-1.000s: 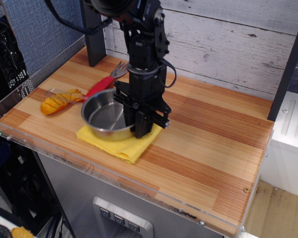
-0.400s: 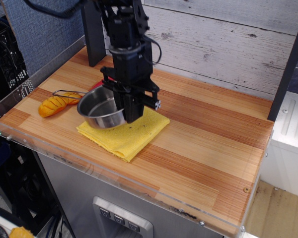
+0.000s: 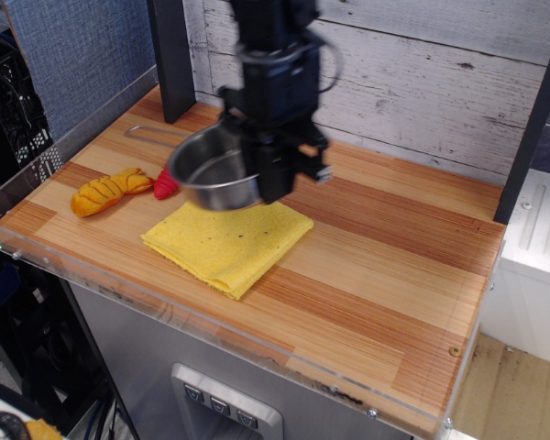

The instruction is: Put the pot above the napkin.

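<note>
The pot (image 3: 211, 170) is a small shiny steel saucepan with a thin wire handle reaching left. It hangs tilted in the air, over the far part of the napkin (image 3: 227, 240). The napkin is a folded bright yellow cloth lying flat on the wooden table, with a few dark specks, and now mostly uncovered. My gripper (image 3: 273, 179) comes down from above and is shut on the pot's right rim, holding it clear of the table.
An orange-yellow ridged toy (image 3: 108, 191) lies left of the napkin. A red-handled utensil (image 3: 168, 186) pokes out under the pot. A dark post (image 3: 172, 57) stands at the back left. A clear plastic lip (image 3: 101, 275) runs along the table's front edge.
The gripper has lifted the pot off the napkin and carried it up and toward the back. Most of the napkin now shows.
</note>
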Robot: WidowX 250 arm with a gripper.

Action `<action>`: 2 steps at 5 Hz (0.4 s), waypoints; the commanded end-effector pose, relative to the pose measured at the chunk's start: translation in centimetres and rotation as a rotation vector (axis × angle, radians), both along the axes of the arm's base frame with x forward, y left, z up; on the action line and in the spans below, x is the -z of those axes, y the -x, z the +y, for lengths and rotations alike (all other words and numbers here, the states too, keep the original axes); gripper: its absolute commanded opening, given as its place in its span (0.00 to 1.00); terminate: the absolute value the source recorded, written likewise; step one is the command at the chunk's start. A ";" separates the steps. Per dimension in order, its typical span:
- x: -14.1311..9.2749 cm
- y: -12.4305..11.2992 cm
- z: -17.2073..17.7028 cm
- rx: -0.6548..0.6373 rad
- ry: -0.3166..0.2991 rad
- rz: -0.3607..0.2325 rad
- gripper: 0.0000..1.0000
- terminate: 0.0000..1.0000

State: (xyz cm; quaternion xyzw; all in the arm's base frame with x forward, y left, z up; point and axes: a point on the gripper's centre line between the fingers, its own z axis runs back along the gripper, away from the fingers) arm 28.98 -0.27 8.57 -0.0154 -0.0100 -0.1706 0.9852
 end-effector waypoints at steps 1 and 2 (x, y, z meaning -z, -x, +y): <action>-5.2 -1.7 -5.7 0.120 0.055 -0.088 0.00 0.00; -5.8 -1.9 -7.0 0.157 0.076 -0.091 0.00 0.00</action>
